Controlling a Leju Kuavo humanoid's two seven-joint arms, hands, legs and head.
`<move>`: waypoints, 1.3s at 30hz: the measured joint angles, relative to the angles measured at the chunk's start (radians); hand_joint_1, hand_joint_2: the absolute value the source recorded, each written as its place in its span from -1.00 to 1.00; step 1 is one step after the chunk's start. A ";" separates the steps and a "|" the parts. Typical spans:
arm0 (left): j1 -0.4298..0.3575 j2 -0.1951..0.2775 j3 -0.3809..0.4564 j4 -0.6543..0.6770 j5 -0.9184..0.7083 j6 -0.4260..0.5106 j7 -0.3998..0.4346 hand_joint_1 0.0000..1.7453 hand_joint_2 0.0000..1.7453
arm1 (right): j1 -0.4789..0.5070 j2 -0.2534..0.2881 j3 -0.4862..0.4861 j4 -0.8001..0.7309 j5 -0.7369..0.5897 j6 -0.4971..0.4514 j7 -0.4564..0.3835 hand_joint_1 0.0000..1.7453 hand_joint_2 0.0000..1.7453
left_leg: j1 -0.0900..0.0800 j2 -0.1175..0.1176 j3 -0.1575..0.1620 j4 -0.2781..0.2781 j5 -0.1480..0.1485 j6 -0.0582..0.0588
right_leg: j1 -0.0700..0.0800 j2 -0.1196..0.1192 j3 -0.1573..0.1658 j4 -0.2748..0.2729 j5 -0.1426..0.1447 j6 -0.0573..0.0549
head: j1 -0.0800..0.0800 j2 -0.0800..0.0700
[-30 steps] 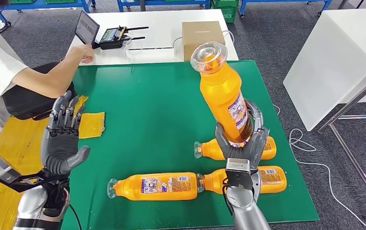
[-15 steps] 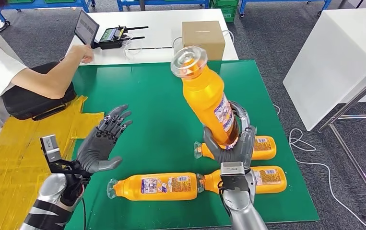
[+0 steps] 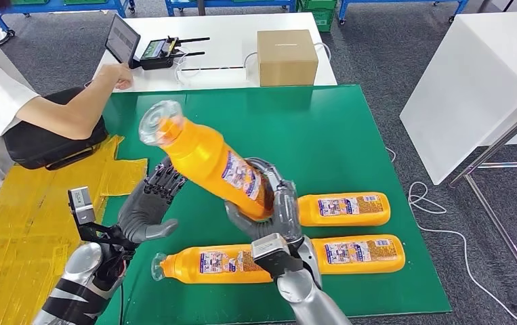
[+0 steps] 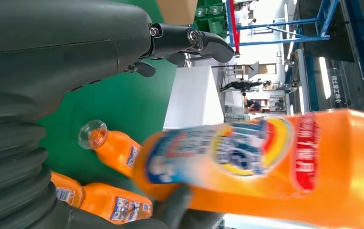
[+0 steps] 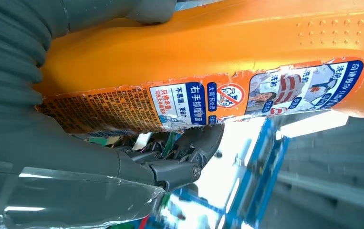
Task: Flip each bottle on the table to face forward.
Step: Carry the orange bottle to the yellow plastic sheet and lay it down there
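orange bottles [image 3: 348, 208]; green table [image 3: 323, 128]

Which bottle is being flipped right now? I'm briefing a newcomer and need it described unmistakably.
On the green mat, look above the three orange bottles lying flat near its front edge. The held bottle is the one off the mat, gripped at its base by the right hand, tilting toward the left hand.

Held bottle [image 3: 209, 158]: glossy orange plastic, clear plastic cap, printed paper-like label w/ torn, rough edge seen in right wrist view. Right hand [image 3: 269, 210]: matt grey plastic, ribbed cover. Left hand [image 3: 148, 203]: same matt grey finish. Table mat [image 3: 350, 128]: matt green, smooth. Box [image 3: 286, 57]: plain brown cardboard. Yellow sheet [image 3: 18, 223]: crinkled, slightly shiny.
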 joint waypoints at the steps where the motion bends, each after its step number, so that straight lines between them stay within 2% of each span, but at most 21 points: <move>1: -0.002 0.000 -0.001 0.001 0.002 0.000 -0.001 -1.00 1.00 | -0.006 0.003 0.016 0.020 0.000 0.001 0.000 1.00 1.00 | 0.000 0.000 0.000 0.000 0.000 0.000 | 0.000 0.000 0.000 0.000 0.000 0.000 | 0.000 0.000; 7: -0.011 -0.002 -0.011 0.004 0.012 0.003 -0.008 -1.00 1.00 | -0.043 0.021 0.088 0.149 -0.008 0.007 0.008 1.00 1.00 | 0.000 0.000 0.000 0.000 0.000 0.000 | 0.000 0.000 0.000 0.000 0.000 0.000 | 0.000 0.000; 16: -0.029 -0.008 -0.017 0.017 0.025 0.002 -0.011 -1.00 1.00 | -0.101 0.055 0.133 0.319 -0.008 0.029 0.028 1.00 1.00 | 0.000 0.000 0.000 0.000 0.000 0.000 | 0.000 0.000 0.000 0.000 0.000 0.000 | 0.000 0.000; 30: -0.031 -0.008 -0.015 0.031 0.034 0.005 -0.024 -0.96 1.00 | -0.150 0.082 0.161 0.444 0.007 0.049 0.049 1.00 1.00 | 0.000 0.000 0.000 0.000 0.000 0.000 | 0.000 0.000 0.000 0.000 0.000 0.000 | 0.000 0.000; 31: -0.031 -0.008 -0.014 0.032 0.034 0.006 -0.027 -0.56 1.00 | -0.153 0.083 0.163 0.451 0.007 0.049 0.049 1.00 1.00 | 0.000 0.000 0.000 0.000 0.000 0.000 | 0.000 0.000 0.000 0.000 0.000 0.000 | 0.000 0.000; 34: -0.030 -0.010 -0.010 0.033 0.034 0.013 -0.035 0.89 1.00 | -0.157 0.084 0.166 0.461 0.007 0.049 0.049 1.00 1.00 | 0.000 0.000 0.000 0.000 0.000 0.000 | 0.000 0.000 0.000 0.000 0.000 0.000 | 0.000 0.000; 35: -0.030 -0.011 -0.009 0.033 0.034 0.016 -0.036 1.00 1.00 | -0.158 0.084 0.167 0.462 0.007 0.048 0.049 1.00 1.00 | 0.000 0.000 0.000 0.000 0.000 0.000 | 0.000 0.000 0.000 0.000 0.000 0.000 | 0.000 0.000; 39: -0.029 -0.017 -0.006 0.033 0.028 0.030 -0.040 1.00 1.00 | -0.159 0.083 0.166 0.460 -0.010 0.060 0.050 1.00 1.00 | 0.000 0.000 0.000 0.000 0.000 0.000 | 0.000 0.000 -0.001 0.000 0.000 0.000 | 0.000 0.000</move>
